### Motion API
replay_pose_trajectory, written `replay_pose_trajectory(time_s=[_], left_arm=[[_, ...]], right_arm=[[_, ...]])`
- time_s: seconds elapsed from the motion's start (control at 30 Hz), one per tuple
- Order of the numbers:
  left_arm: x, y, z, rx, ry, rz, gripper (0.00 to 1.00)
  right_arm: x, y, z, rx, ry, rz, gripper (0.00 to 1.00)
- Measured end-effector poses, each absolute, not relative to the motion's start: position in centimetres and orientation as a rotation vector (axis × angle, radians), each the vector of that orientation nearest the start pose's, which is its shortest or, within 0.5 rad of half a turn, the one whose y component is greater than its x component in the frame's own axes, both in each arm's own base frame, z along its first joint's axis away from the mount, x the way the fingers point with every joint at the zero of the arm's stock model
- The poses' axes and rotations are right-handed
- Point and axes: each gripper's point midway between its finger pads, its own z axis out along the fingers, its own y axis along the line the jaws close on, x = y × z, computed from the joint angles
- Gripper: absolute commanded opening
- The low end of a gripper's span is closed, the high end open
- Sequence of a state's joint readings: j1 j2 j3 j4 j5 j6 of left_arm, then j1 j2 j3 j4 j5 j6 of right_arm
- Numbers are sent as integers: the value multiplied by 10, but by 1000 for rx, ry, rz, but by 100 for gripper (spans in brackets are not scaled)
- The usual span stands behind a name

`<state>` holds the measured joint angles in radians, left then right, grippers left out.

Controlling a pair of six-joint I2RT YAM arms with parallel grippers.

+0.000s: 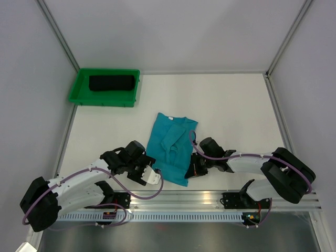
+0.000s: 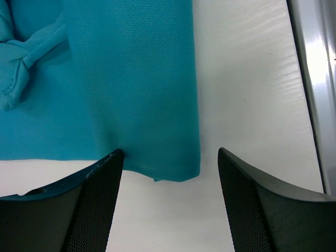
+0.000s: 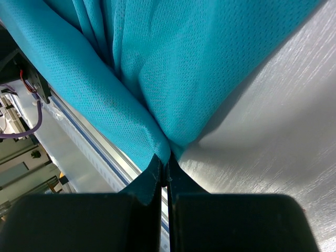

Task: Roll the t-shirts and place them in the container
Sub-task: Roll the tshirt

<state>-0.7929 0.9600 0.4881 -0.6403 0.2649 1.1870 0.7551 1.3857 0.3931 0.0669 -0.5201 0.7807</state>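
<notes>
Tabletop (image 1: 236, 115): teal t-shirt (image 1: 170, 147) lies folded lengthwise, near centre. Green tray (image 1: 79, 89), far left corner, holds the bundled black t-shirt (image 1: 111, 83). Left hand (image 1: 148, 176) at the teal shirt's near-left corner, jaws apart, hem between them, ungripped. Right hand (image 1: 193, 170) clamped on the near-right hem; the pinch shows only in the right wrist view.
</notes>
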Motion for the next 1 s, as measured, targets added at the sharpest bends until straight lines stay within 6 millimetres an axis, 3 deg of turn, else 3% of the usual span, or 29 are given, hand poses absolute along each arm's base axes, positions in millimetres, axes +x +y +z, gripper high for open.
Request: replay_pose_trajectory(time_s=[0.2,0.3,0.33,0.37,0.53,0.6,0.7,0.97,1.0], left_arm=[[150,-156,22,-3108,-1864,220,67],[153,-157,20,-3125,-1858,198,49],[153,-157,19,-3126,-1852,200,36],[152,-157,17,-3130,-1846,201,31],[151,-156,13,-3122,-1833,203,3],[151,-156,13,-3114,-1839,205,2],[150,-156,15,-3064,-1859,232,2],[148,-169,38,-2819,-1972,499,2],[148,-169,41,-2791,-1989,533,2]], right_arm=[[112,260,13,-218,2793,1181,0],[111,260,12,-225,2794,1186,1],[111,260,12,-228,2796,1186,2],[111,260,12,-231,2798,1188,4],[111,261,14,-256,2793,1184,22],[111,259,17,-272,2785,1173,31],[116,255,27,-303,2753,1136,37],[154,253,80,-427,2569,962,50],[158,252,86,-441,2551,937,57]])
